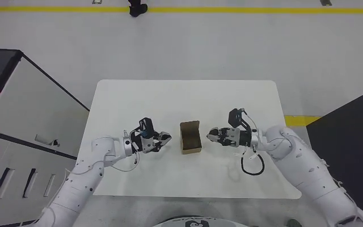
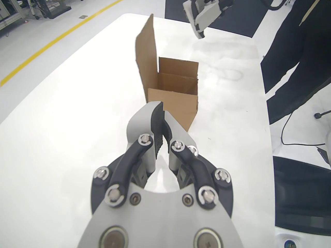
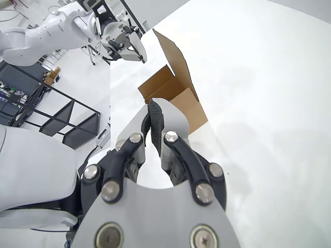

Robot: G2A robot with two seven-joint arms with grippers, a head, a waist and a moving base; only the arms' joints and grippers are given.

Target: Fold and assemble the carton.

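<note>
A small brown carton (image 1: pixel 190 138) stands upright in the middle of the white table (image 1: pixel 187 96), its top open and one tall flap (image 2: pixel 146 52) raised on its far side. My left gripper (image 1: pixel 165 138) hovers just left of the carton, shut with nothing held, and it is close in front of the carton (image 2: pixel 175 99) in its own wrist view, fingertips together (image 2: pixel 160 109). On the other side, my right gripper (image 1: pixel 210 135) is also shut and empty, a short gap from the carton (image 3: pixel 178 96). The right gripper's pads (image 3: pixel 155 114) press together.
A black cable (image 1: pixel 251 164) hangs in a loop from the right arm above the table. A dark rack (image 1: pixel 22 102) stands off the table's left edge and a black panel (image 1: pixel 340 136) off its right. The table's far half is bare.
</note>
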